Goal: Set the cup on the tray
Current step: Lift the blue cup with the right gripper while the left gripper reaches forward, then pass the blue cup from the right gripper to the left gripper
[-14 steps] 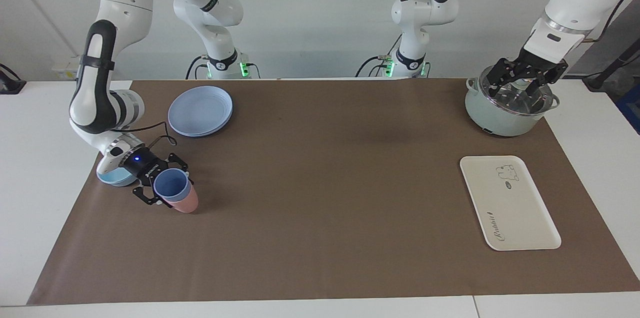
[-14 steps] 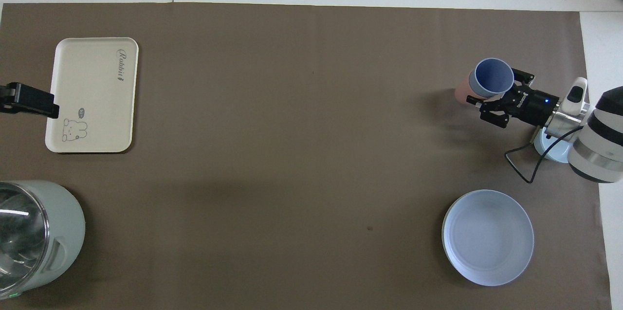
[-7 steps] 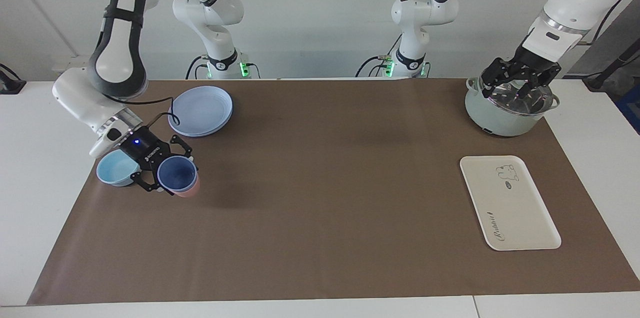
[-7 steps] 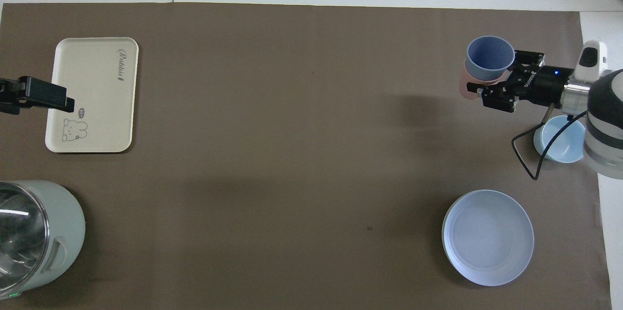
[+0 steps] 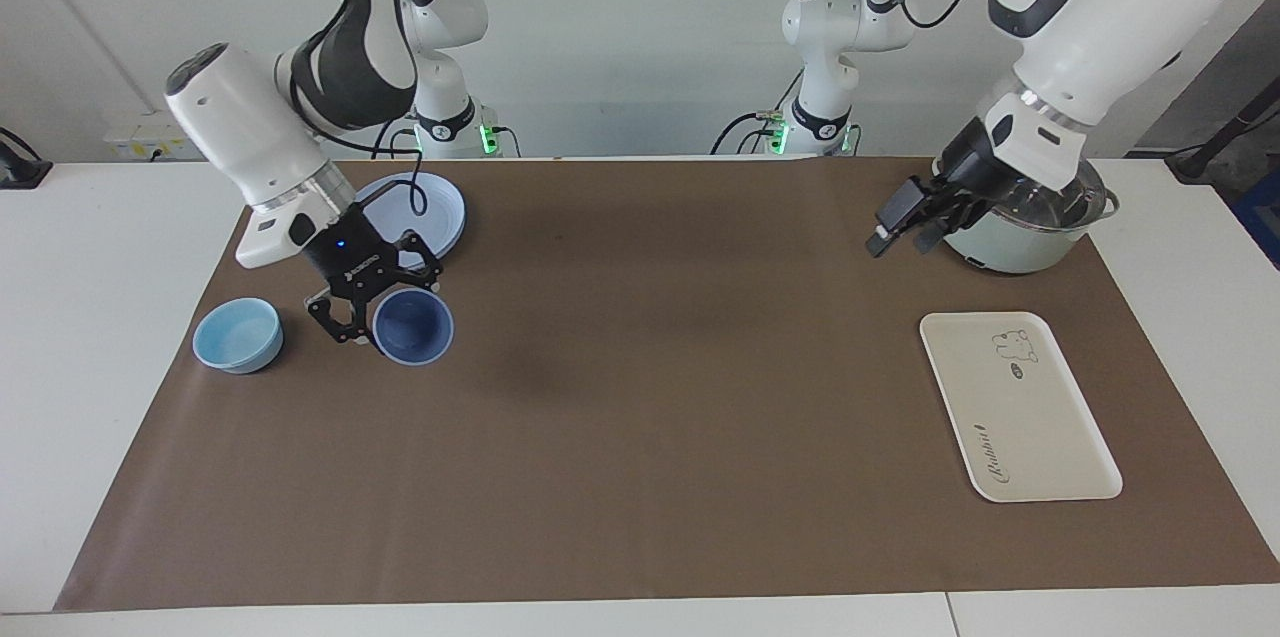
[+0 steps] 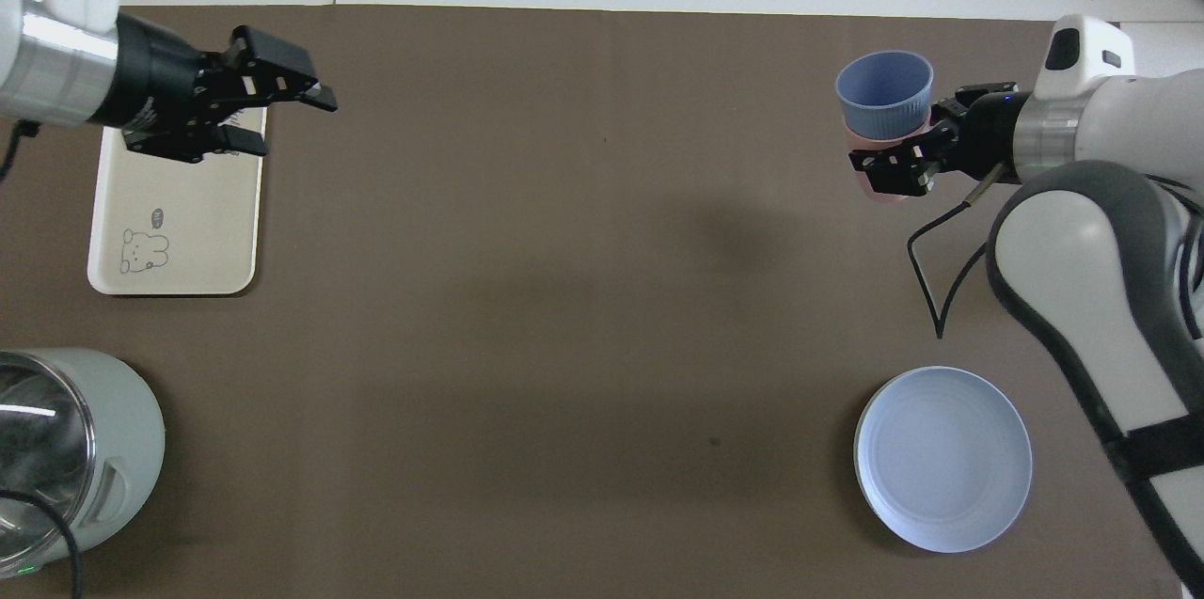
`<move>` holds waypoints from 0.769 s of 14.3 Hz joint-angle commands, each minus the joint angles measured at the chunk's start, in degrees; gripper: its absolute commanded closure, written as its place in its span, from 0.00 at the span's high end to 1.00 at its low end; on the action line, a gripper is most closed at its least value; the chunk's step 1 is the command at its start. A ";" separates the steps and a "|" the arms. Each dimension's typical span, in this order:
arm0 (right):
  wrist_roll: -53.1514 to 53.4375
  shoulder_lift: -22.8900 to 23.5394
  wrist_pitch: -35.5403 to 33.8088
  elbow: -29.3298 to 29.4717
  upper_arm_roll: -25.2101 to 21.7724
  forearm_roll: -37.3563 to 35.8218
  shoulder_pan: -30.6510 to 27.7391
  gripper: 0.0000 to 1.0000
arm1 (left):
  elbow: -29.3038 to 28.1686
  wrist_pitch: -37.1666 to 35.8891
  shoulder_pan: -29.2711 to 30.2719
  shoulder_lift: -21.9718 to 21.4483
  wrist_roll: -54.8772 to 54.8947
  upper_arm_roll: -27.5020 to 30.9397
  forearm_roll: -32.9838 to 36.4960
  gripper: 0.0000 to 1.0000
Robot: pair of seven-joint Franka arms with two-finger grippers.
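The periwinkle-blue cup (image 5: 412, 327) (image 6: 884, 91) is up in the air in my right gripper (image 5: 378, 305) (image 6: 910, 146), over the mat near the round plate at the right arm's end. It is tipped with its mouth toward the facing camera. A pink cup (image 6: 877, 190) clings around its base and is lifted with it; it is hidden in the facing view. The cream tray (image 5: 1015, 407) (image 6: 179, 204) lies flat at the left arm's end. My left gripper (image 5: 898, 225) (image 6: 282, 105) is open and empty, raised beside the pot, over the tray's corner in the overhead view.
A light-blue bowl (image 5: 237, 335) sits on the mat at the right arm's end. A round blue plate (image 5: 445, 207) (image 6: 942, 458) lies nearer to the robots. A pale green pot (image 5: 1020, 242) (image 6: 66, 458) with a glass lid stands near the left arm's base.
My right gripper has lifted the blue cup, with the pink one still on it, off the mat. My left gripper has moved off the pot toward the table's middle.
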 commanded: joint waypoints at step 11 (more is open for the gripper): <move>26.25 -0.40 -4.45 0.70 0.25 -26.10 16.92 0.00 | 4.51 20.46 -19.50 10.09 -20.09 0.78 -4.22 0.73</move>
